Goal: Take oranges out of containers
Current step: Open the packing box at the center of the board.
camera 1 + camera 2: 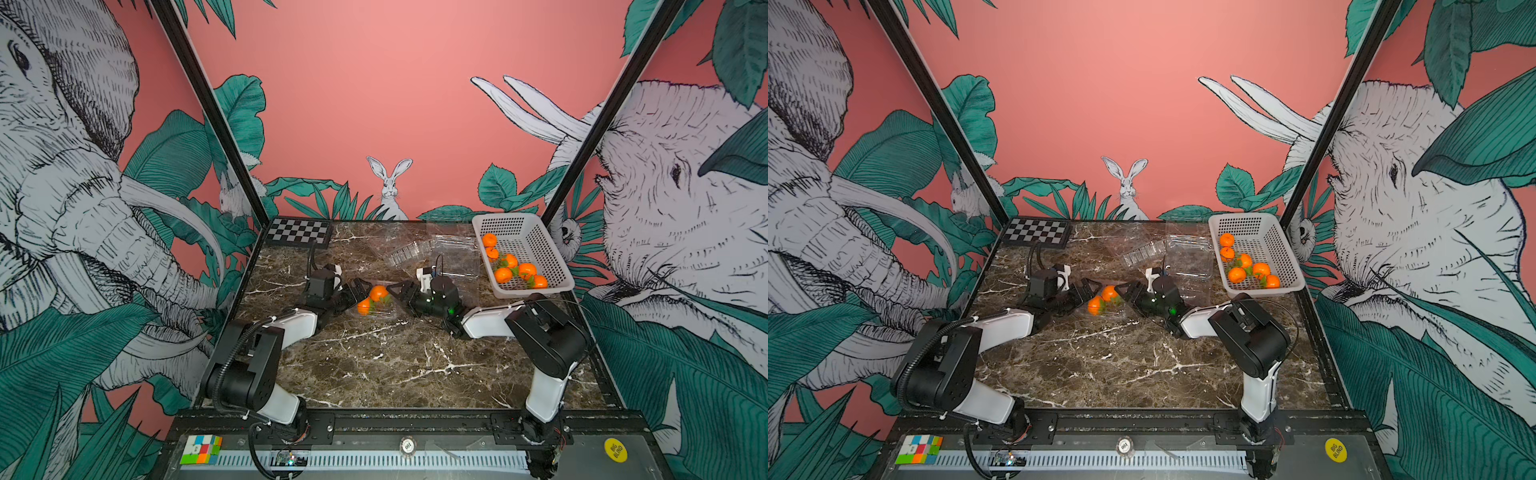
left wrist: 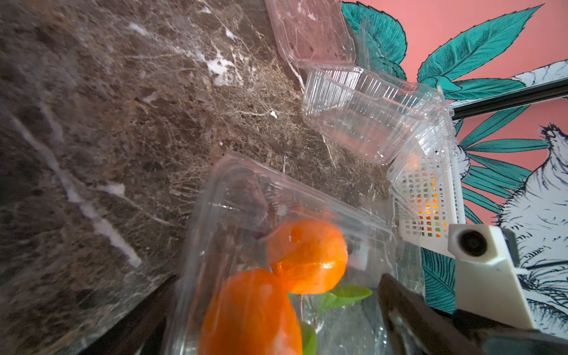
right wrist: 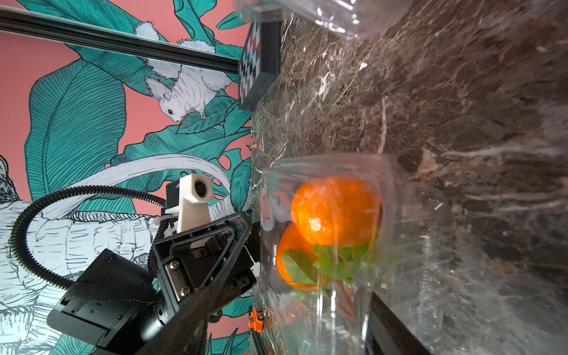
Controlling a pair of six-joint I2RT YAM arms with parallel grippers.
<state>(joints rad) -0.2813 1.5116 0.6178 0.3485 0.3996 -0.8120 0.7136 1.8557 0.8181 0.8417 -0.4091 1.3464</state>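
Observation:
A clear container (image 1: 384, 311) with its lid down lies mid-table, and two oranges (image 1: 378, 293) (image 1: 364, 306) with green leaves sit inside it. My left gripper (image 1: 358, 296) reaches in from the left. It stands open, its fingers astride the container (image 2: 246, 190), and the oranges (image 2: 307, 258) show through the plastic. From the right, my right gripper (image 1: 394, 296) has its fingers closed in on the same container (image 3: 338, 166), around the end that holds the leaves. Both oranges (image 3: 335, 209) lie just beyond its fingertips.
A white perforated basket (image 1: 536, 291) at the back right holds several oranges (image 1: 503, 274). Two empty open containers (image 1: 409, 253) (image 1: 455, 257) lie behind the arms. A checkerboard (image 1: 298, 232) sits at the back left, and a small orange block (image 3: 256, 319) lies at the table's edge.

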